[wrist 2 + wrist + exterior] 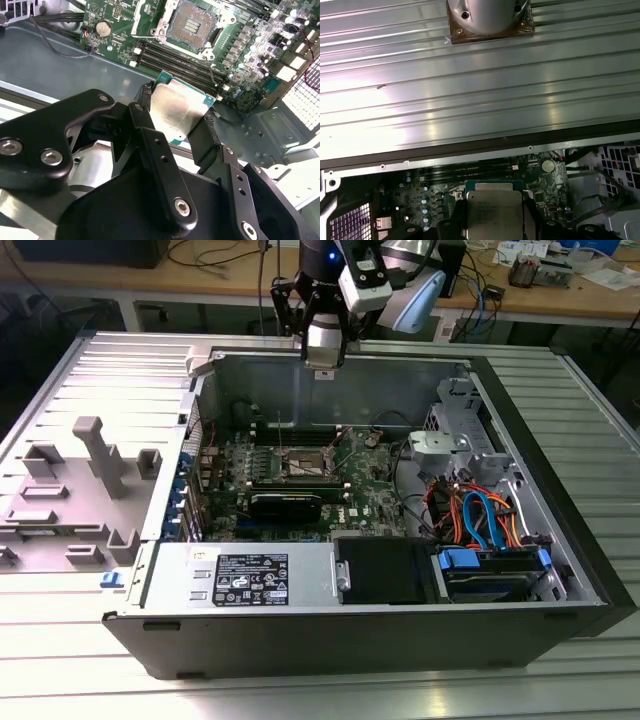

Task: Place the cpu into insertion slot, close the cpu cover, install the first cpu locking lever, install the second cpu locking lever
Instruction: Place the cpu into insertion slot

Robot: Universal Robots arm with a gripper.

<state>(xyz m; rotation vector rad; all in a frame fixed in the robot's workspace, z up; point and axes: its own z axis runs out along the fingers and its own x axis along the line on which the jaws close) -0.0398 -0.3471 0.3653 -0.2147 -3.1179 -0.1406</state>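
Note:
My gripper [177, 106] is shut on the cpu [175, 117], a flat square chip with a silver-grey top and green rim, pinched by two opposite edges between black fingers [144, 107]. In the first wrist view the cpu [494, 212] faces the camera. In the exterior view the gripper [322, 358] hangs high over the case's rear wall, well above the motherboard. The insertion slot [192, 22] lies open on the green board, its contact field bare, and sits at mid-board [303, 466] in the exterior view. I cannot tell the cpu cover or the locking levers apart from the socket's metal frame.
The open computer case [560, 570] lies on a ribbed metal table [600, 420]. Inside are a black heatsink block [285, 505], memory slots [175, 62], a power supply [240, 575], orange and blue cables [480, 520] and a drive cage [450, 445]. Grey fixtures [95, 455] stand at the exterior view's left.

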